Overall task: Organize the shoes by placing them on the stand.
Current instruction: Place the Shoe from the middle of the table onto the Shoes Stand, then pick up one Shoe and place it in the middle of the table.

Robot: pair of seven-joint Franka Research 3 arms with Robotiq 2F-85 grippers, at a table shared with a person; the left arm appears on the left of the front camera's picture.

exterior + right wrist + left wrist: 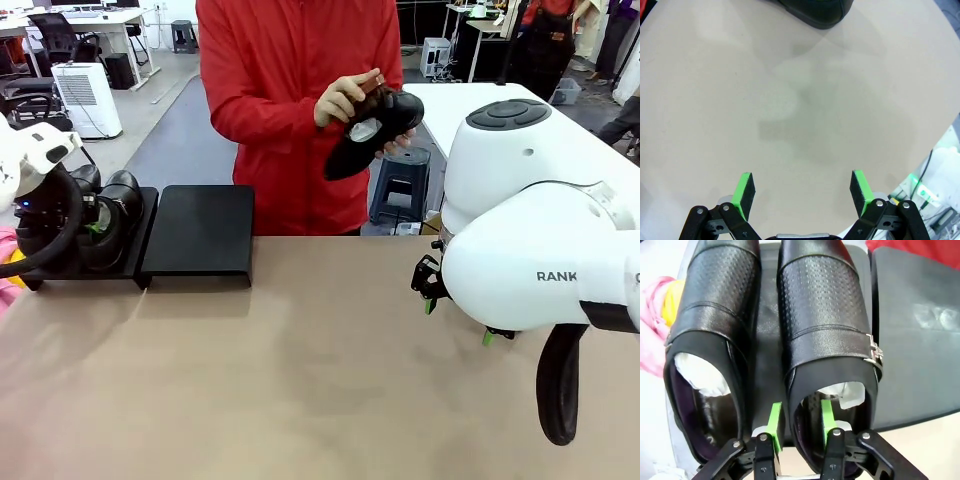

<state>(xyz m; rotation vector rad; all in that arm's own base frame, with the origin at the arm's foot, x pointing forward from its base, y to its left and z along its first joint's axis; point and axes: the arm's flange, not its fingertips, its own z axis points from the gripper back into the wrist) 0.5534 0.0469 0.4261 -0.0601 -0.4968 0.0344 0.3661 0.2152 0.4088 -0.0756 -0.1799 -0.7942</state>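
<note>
On the left platform of the stand [200, 235], two black dress shoes [715, 305] lie side by side, toes pointing away from the left gripper [800, 415]. Its pads straddle the heel wall of the buckled shoe [825, 315], parted and off the leather. The stand's right platform is bare. A third shoe [375, 135] hangs tilted in the person's hand [345, 100], beyond and right of the stand. It is nearer the right gripper [802, 187], which gapes wide.

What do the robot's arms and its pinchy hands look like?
The left arm and right arm are rounded and white; the right arm carries dark lettering and a black cable. The left gripper and right gripper are black, with bright green pads.
</note>
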